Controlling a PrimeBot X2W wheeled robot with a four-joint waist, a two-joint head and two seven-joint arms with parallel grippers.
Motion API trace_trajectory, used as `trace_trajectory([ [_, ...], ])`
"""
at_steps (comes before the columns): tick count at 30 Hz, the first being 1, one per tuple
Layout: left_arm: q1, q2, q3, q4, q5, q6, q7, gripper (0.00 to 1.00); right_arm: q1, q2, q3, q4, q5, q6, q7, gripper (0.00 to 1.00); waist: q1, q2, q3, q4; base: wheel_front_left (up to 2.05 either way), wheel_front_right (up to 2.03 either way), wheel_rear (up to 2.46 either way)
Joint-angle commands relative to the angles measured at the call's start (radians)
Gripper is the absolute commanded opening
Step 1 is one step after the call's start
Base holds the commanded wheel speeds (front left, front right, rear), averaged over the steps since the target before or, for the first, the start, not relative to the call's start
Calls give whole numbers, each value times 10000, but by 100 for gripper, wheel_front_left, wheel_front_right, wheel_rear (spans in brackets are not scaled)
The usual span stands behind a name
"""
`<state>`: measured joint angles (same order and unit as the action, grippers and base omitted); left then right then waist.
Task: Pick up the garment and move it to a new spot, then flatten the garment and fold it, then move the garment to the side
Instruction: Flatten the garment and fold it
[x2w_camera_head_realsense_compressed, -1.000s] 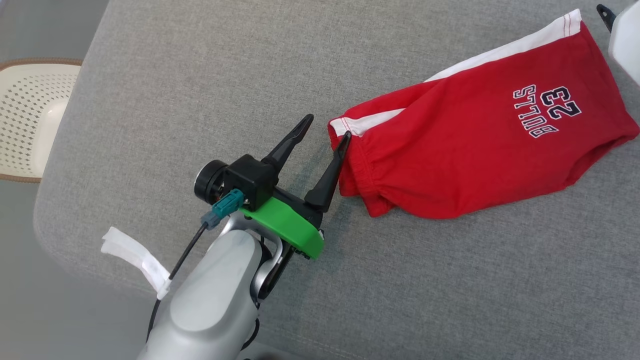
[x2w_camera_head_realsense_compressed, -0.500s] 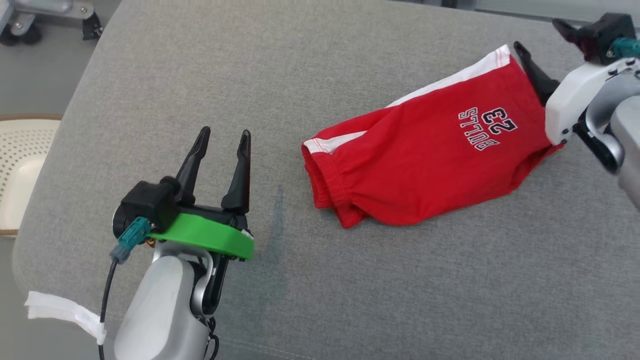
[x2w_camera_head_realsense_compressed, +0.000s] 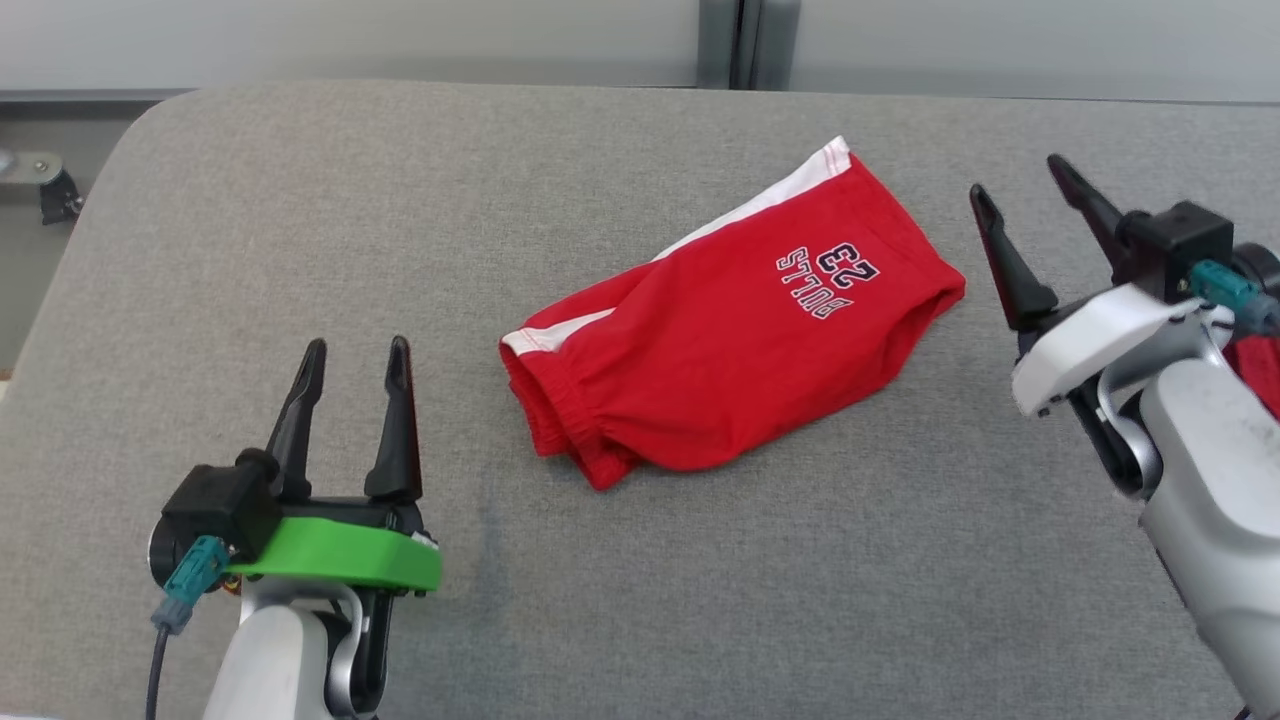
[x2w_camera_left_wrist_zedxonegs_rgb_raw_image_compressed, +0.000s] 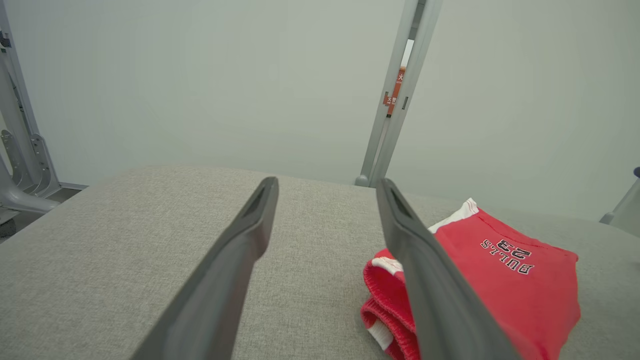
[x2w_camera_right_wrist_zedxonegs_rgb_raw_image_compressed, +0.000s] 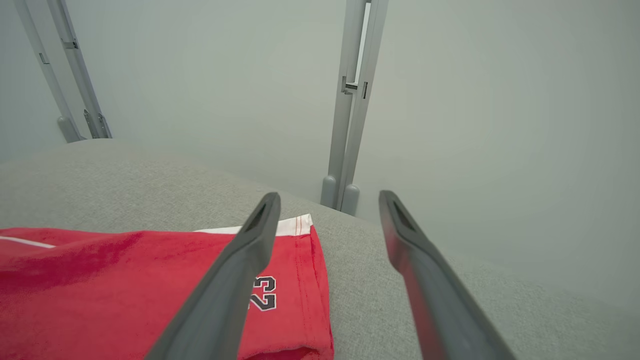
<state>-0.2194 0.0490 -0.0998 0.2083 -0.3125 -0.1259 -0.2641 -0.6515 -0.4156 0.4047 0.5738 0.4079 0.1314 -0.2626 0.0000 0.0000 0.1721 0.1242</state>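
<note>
Red shorts (x2w_camera_head_realsense_compressed: 730, 330) with a white side stripe and a "BULLS 23" print lie folded near the middle of the grey fabric surface (x2w_camera_head_realsense_compressed: 300, 200), elastic waistband toward the near left. The left pincer (x2w_camera_head_realsense_compressed: 357, 346) is poised at the near left, its two dark fingers spread apart and holding nothing, well clear of the waistband. The right pincer (x2w_camera_head_realsense_compressed: 1016, 176) stands to the right of the shorts, near the leg hem, likewise spread wide and empty.

Red shorts (x2w_camera_head_realsense_compressed: 720, 340), white side stripe, "BULLS 23" print, folded flat, lying diagonally on grey cushion (x2w_camera_head_realsense_compressed: 300, 240).
</note>
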Motion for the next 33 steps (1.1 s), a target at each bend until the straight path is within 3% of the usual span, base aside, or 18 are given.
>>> trace_trajectory([
  [1, 317, 35, 100, -70, -51, 70, 2, 100, 592, 237, -485, -360, -389, -20, -20, 100, 0, 0, -420, -489, 0, 0, 0],
  [6, 960, 31, 22, -257, 416, 216, 2, 100, 2649, 1315, -2207, -1734, -1555, -18, -23, 100, 0, 0, -612, -711, 0, 0, 0],
  [14, 1429, 34, -207, -475, 411, 510, 2, 100, 4529, 2344, -3173, -2849, -2611, -20, -22, 100, 0, 0, -708, -950, 0, 0, 0],
  [24, 1489, 32, -518, -567, 557, 635, 2, 100, 4851, 2787, -3449, -3014, -3208, -20, -23, 100, 0, 0, -722, -792, 0, 0, 0],
  [33, 1047, 33, -991, -514, 313, 636, 2, 100, 4191, 3155, -4280, -2235, -2143, -18, 775, 100, 0, 0, -146, -64, 0, 0, 0],
])
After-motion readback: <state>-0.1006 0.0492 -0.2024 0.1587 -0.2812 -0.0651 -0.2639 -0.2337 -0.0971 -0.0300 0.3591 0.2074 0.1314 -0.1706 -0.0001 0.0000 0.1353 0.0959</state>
